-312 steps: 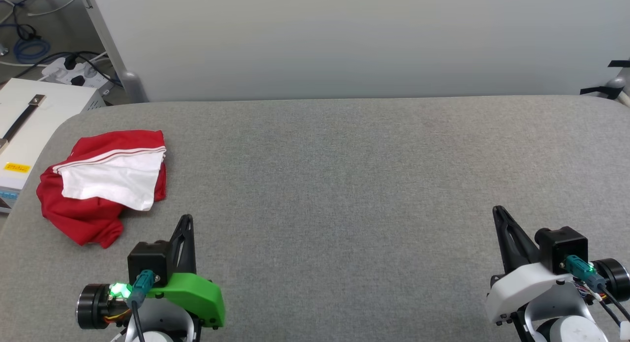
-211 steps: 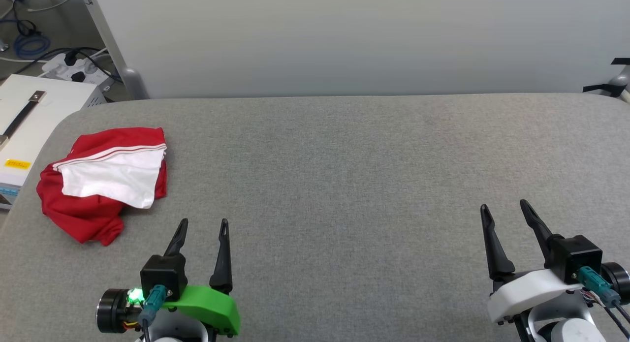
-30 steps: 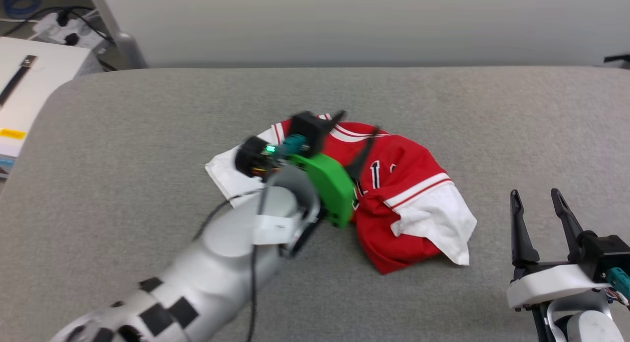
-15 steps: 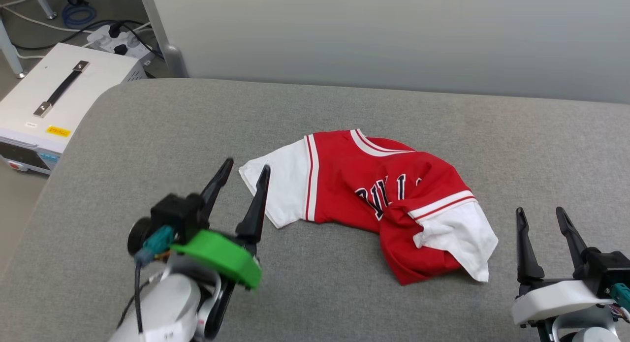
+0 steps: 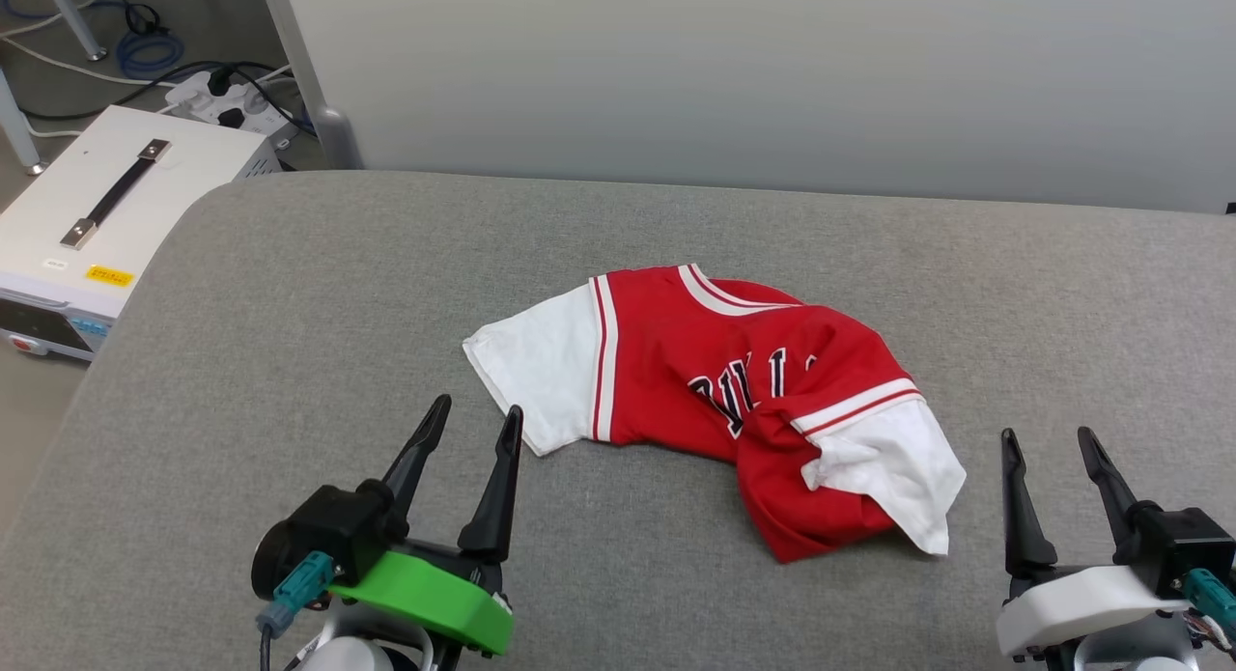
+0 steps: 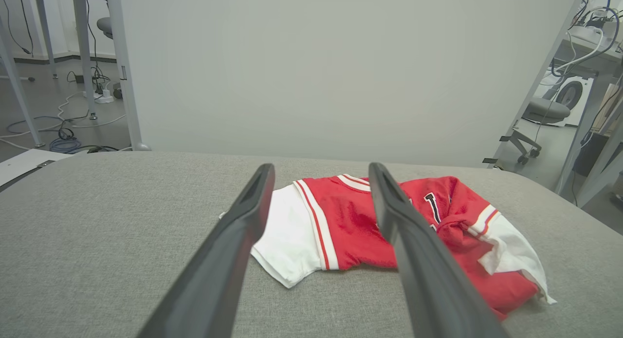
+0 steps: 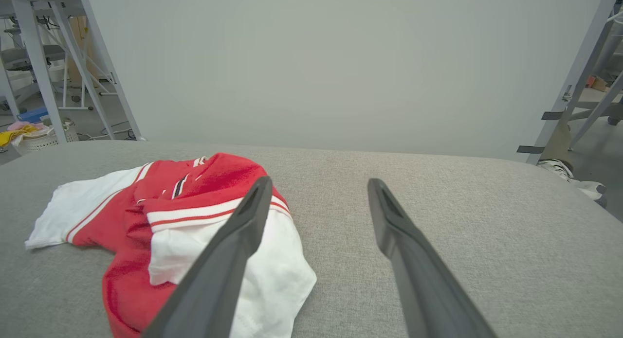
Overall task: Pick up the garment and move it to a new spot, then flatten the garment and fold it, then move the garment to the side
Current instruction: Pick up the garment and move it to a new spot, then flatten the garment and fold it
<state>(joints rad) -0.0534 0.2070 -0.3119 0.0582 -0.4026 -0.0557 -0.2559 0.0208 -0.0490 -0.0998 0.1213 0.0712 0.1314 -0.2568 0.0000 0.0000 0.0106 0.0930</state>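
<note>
The red garment with white sleeves lies crumpled near the middle of the grey padded table, its black lettering partly folded under. One sleeve spreads flat at the left, the other bunches over the red body at the lower right. My left gripper stands open just short of the left sleeve, apart from it. In the left wrist view the garment sits beyond the open gripper. My right gripper is open to the right of the bunched sleeve, holding nothing. The right wrist view shows the garment to the left of the gripper.
A white box with a black handle stands on the floor past the table's left edge, with a power strip and cables behind it. A pale wall panel rises behind the table. Bare table surface surrounds the garment on every side.
My left arm has let go of the garment and drawn back toward me, now low at the front left with its fingers open. The garment rests mid-table. The camera has shifted.
</note>
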